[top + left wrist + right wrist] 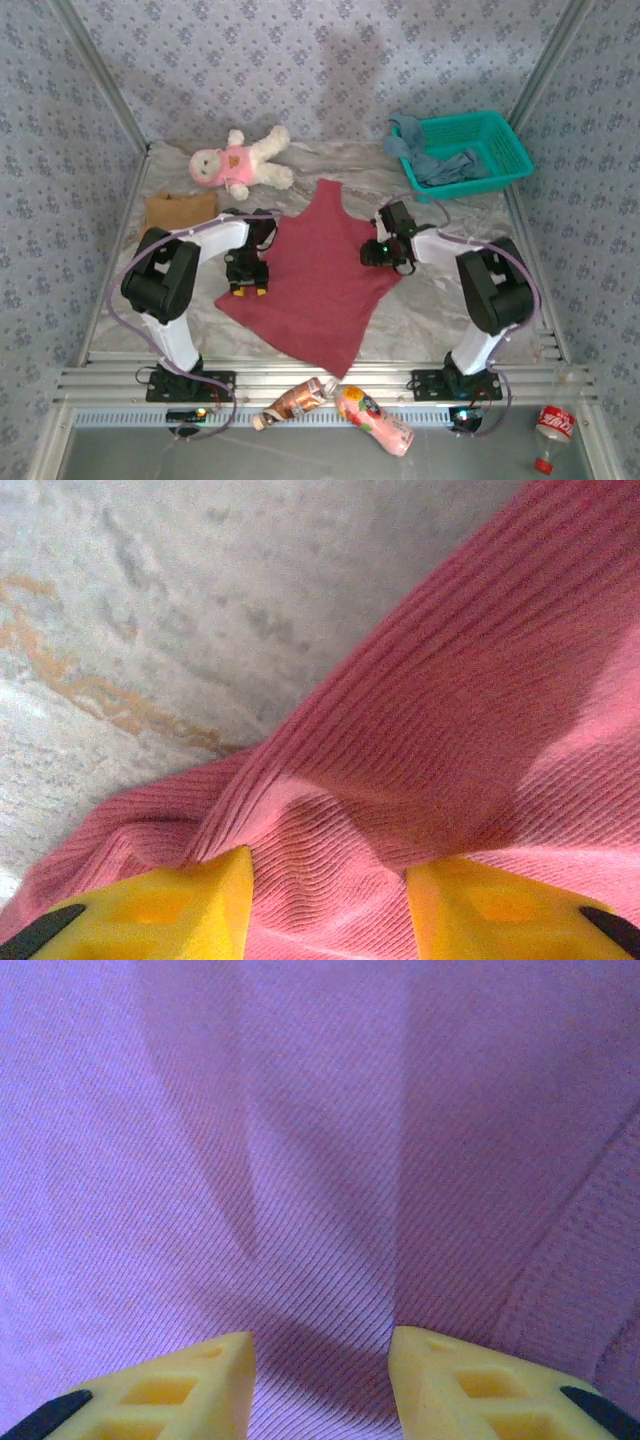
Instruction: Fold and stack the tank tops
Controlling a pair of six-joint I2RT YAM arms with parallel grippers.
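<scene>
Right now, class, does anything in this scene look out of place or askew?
The dusty blue tank top spills over the teal basket's rim. A brown bottle, a pink bottle and a cola bottle lie toppled below the near edge.

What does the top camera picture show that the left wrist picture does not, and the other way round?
Top view adds: the doll, the teal basket holding the blue top, the tan top, the right gripper. Left wrist view adds: the ribbed weave of the red top, wrinkled between yellow fingers, and an orange vein in the table. Shared: the red top, the left gripper at its edge, the table.
</scene>
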